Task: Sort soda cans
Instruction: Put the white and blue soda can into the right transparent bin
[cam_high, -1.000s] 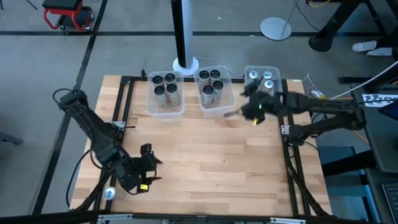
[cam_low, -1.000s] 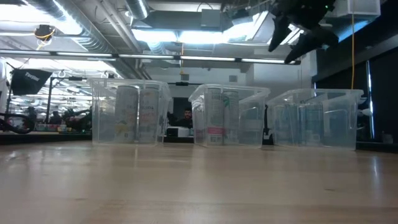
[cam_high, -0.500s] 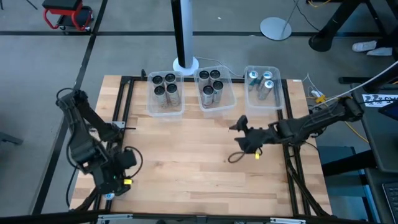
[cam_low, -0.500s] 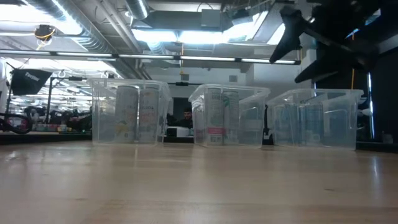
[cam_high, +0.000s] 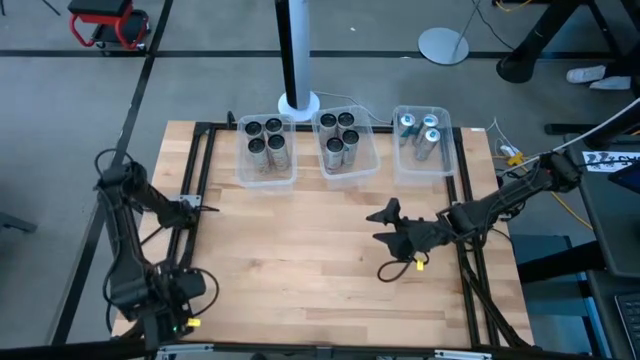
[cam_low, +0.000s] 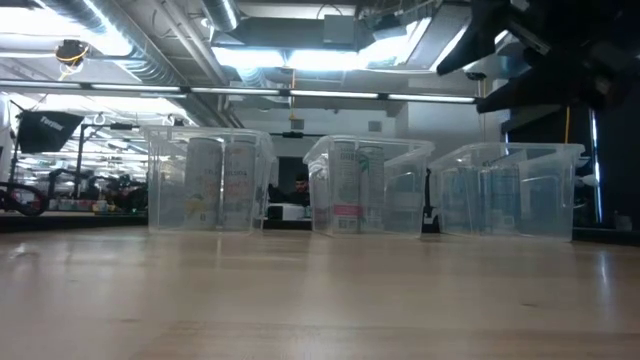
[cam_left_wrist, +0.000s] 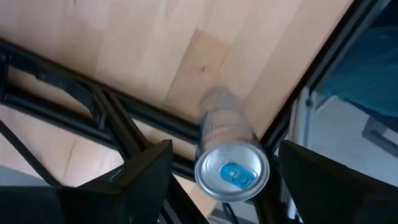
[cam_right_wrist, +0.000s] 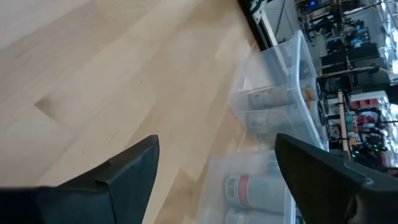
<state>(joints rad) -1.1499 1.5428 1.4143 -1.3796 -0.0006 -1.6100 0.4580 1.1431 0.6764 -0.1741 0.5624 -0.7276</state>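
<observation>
— Looking straight down first: where are the soda cans (cam_high: 268, 144)?
— Upright in three clear bins (cam_high: 345, 175) at the far edge of the surface (cam_high: 300, 240); dark tops in the left and middle bins, pale blue tops in the right one.
— And the hands?
— The left hand (cam_high: 172, 322) hangs at the near left corner; the right hand (cam_high: 386, 240) hovers over the surface's right half, fingers apart, empty.
— At surface level?
— The three bins stand in a row, cans inside; the right arm shows dark, high up.
— Left wrist?
— Fingers apart, a blue-tabbed can (cam_left_wrist: 229, 157) between them beside the black frame (cam_left_wrist: 74, 87); whether they touch it I cannot tell.
— Right wrist?
— Spread fingers, bins beyond.
</observation>
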